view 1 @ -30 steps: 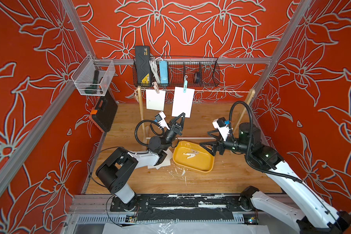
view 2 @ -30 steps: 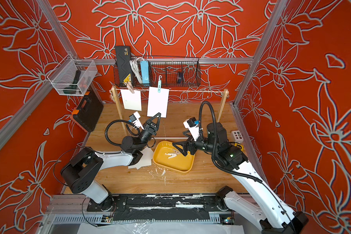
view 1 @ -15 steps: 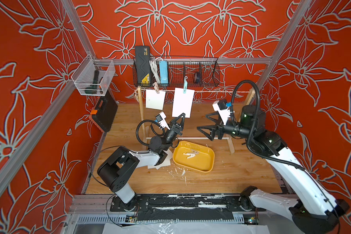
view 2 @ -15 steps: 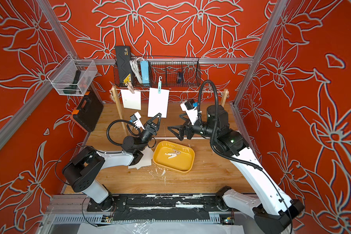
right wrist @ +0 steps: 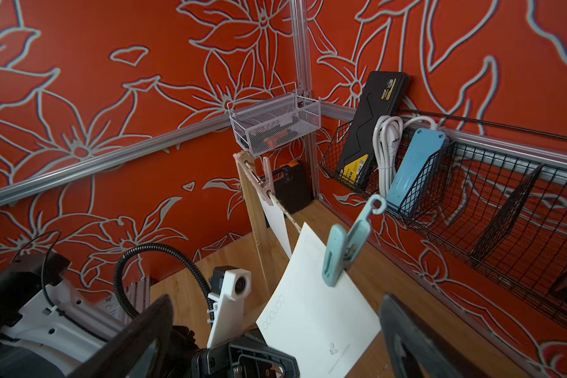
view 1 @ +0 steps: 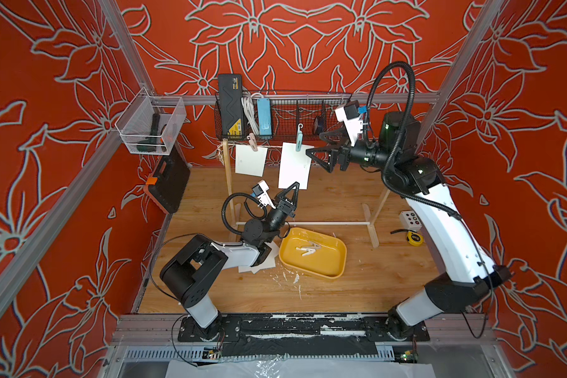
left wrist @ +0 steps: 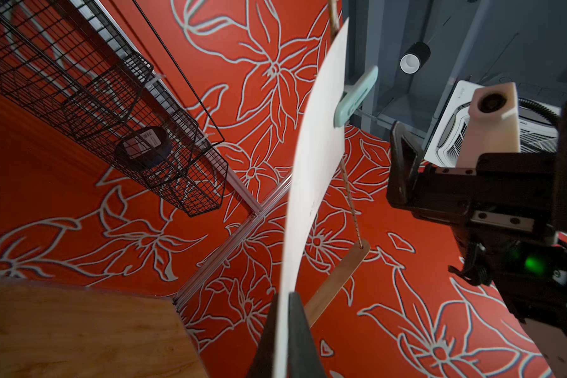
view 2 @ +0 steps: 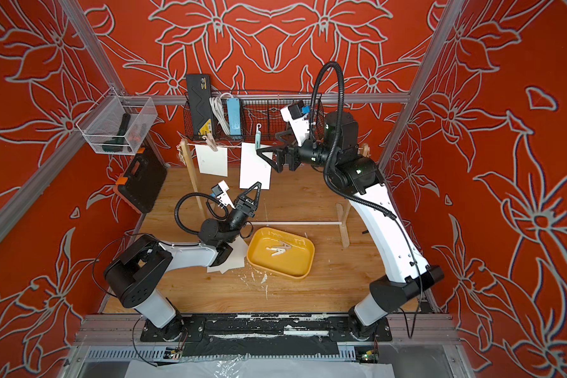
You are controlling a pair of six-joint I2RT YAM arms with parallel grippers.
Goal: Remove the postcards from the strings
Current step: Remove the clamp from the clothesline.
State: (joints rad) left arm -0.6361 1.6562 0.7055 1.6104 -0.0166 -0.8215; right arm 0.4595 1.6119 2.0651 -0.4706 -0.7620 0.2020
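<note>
I can make out no word or number anywhere. The postcard (right wrist: 315, 314) under the teal clothespin (right wrist: 344, 248) bears a row of small circles and a faint printed line, too tiny to read. The yellow label (right wrist: 354, 170) on the black case (right wrist: 372, 124) is equally illegible.

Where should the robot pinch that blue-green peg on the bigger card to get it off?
Probably the blue-green peg by its two splayed upper legs above the string: squeezing them opens its mouth on the postcard. Come sideways from the open right hand, level with it.
</note>
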